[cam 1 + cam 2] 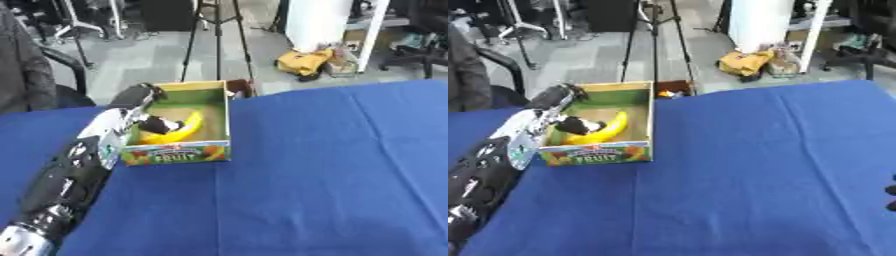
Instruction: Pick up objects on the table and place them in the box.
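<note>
**Banana in the box, nothing left outside**

The robot's left hand [156, 123] reaches into the green cardboard fruit box [178, 152], fingers open above the yellow banana [181, 131] lying inside. The blue cloth surface [332, 170] shows no other objects, so the task looks nearly finished.

Lab or workshop space, grey floor [140, 60], tripod legs [214, 40], office chair [500, 65], blue-covered table [332, 165]
</note>
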`<control>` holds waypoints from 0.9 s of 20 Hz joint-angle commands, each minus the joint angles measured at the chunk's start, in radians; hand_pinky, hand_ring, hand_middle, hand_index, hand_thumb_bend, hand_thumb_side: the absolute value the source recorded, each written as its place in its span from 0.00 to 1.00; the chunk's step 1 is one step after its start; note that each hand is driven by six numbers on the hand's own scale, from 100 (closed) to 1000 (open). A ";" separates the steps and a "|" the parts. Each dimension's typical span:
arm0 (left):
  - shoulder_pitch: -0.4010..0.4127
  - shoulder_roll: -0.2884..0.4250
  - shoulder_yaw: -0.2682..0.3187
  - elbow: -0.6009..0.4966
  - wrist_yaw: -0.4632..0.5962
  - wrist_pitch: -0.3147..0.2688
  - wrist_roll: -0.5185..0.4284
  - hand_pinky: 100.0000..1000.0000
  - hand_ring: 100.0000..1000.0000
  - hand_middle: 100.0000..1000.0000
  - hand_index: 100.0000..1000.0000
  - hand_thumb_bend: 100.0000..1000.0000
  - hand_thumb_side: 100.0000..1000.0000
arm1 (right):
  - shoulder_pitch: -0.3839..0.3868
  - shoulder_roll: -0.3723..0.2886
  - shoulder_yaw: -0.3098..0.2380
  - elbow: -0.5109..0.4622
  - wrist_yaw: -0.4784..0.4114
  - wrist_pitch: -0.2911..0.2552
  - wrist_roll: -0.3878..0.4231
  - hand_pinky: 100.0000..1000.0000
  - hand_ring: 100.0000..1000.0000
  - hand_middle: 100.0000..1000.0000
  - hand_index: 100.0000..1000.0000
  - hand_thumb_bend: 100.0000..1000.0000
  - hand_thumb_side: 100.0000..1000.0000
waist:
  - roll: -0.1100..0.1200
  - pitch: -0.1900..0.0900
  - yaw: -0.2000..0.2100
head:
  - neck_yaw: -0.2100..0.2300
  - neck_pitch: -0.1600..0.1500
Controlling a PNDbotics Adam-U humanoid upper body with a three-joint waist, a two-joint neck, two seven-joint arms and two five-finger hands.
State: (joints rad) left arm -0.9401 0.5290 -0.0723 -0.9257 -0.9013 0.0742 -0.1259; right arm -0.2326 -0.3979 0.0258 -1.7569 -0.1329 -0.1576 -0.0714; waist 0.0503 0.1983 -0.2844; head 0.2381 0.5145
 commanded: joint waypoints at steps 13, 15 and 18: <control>0.197 0.284 -0.083 -0.574 0.390 0.010 -0.253 0.64 0.64 0.55 0.65 0.79 0.87 | 0.042 0.000 -0.016 0.008 -0.001 -0.003 -0.006 0.45 0.57 0.57 0.75 0.00 0.71 | -0.013 -0.075 0.156 | -0.120 0.105; 0.224 0.296 -0.069 -0.603 0.432 0.047 -0.196 0.66 0.65 0.55 0.65 0.51 1.00 | 0.043 0.002 -0.016 0.008 -0.002 -0.003 -0.006 0.45 0.57 0.57 0.75 0.00 0.71 | -0.017 -0.078 0.167 | -0.126 0.111; 0.239 0.299 -0.063 -0.596 0.502 0.095 -0.097 0.64 0.62 0.52 0.62 0.43 1.00 | 0.042 0.004 -0.015 0.008 -0.002 -0.003 -0.005 0.45 0.57 0.57 0.75 0.00 0.71 | -0.020 -0.081 0.173 | -0.128 0.115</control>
State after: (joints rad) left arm -0.6898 0.7861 -0.1535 -1.5045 -0.4282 0.1531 -0.2576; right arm -0.1835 -0.3815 0.0188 -1.7388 -0.1329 -0.1588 -0.0757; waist 0.0303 0.1318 -0.1109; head 0.1131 0.6231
